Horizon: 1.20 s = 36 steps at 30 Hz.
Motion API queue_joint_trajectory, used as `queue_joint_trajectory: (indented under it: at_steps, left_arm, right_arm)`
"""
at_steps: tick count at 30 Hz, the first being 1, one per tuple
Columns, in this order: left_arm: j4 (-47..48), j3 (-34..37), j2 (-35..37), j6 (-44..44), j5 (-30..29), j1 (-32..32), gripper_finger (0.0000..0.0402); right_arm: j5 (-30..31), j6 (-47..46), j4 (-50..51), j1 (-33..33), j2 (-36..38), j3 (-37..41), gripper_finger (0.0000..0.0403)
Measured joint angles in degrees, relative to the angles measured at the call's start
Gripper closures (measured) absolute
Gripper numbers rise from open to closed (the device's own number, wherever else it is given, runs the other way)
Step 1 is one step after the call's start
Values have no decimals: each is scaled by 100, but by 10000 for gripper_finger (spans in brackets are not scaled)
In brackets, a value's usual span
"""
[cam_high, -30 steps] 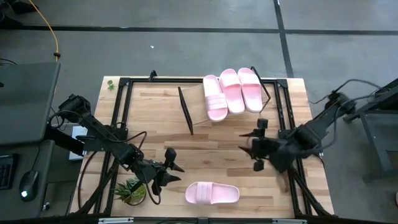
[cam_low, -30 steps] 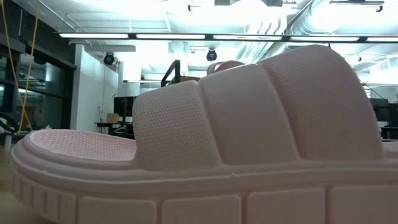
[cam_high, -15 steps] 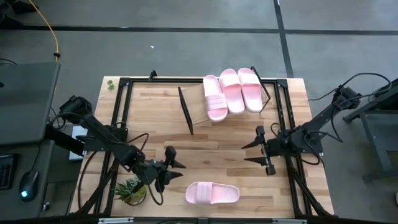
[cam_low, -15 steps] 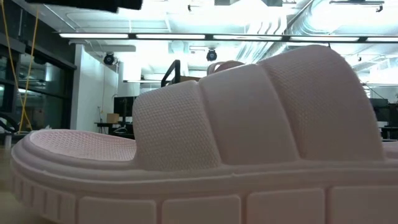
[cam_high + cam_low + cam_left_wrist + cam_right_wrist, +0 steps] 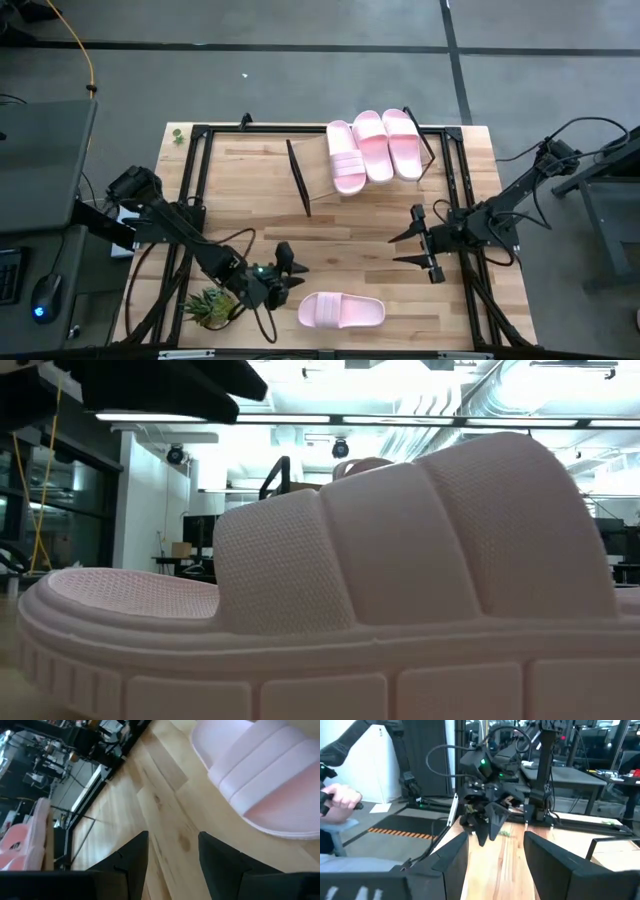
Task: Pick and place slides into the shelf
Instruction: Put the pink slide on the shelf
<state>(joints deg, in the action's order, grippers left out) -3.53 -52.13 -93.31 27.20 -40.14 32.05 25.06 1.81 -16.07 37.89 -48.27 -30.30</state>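
Note:
One light-pink slide (image 5: 342,311) lies on its sole near the table's near edge; it fills the low view (image 5: 350,590). Three more slides (image 5: 372,148) rest side by side on the slanted wooden shelf (image 5: 318,168) at the far middle. My left gripper (image 5: 291,268) stands open just left of the lone slide's end, and that slide (image 5: 260,775) shows beyond the fingers in the left wrist view. My right gripper (image 5: 407,247) is open over the table's right part, pointing level toward the left, with nothing between its fingers.
A small green plant (image 5: 210,305) sits at the near left corner, close behind my left arm. Black frame rails (image 5: 196,190) run along the table's sides. A person's hand (image 5: 340,797) shows in the room beyond the table's left side.
My left gripper has sunk, rolled and gone toward the lone slide. My right gripper has come down and tipped up to level, then kept still. The slides have not moved.

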Motion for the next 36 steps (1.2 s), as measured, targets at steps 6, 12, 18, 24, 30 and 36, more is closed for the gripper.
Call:
queue_joint_trajectory:
  at_steps: [6,12,18,24,30,36]
  left_arm:
    - [-3,-494,-532,248,0,143,245]
    - [99,-915,-860,288,0,328,245]
    - [107,-1061,-1225,372,-222,481,245]
    - [99,-1190,-1474,406,-304,462,245]
    - [154,-1195,-1559,305,-245,476,245]
    - [101,-1193,-1559,53,-123,472,245]
  right_arm:
    - [8,-35,39,0,0,-2,219]
    - [17,-47,65,0,0,-2,219]
    - [28,-31,81,0,-1,-2,219]
    - [66,14,78,0,0,-3,219]
    - [172,168,59,0,0,-4,219]
    - [188,164,43,0,0,-4,219]
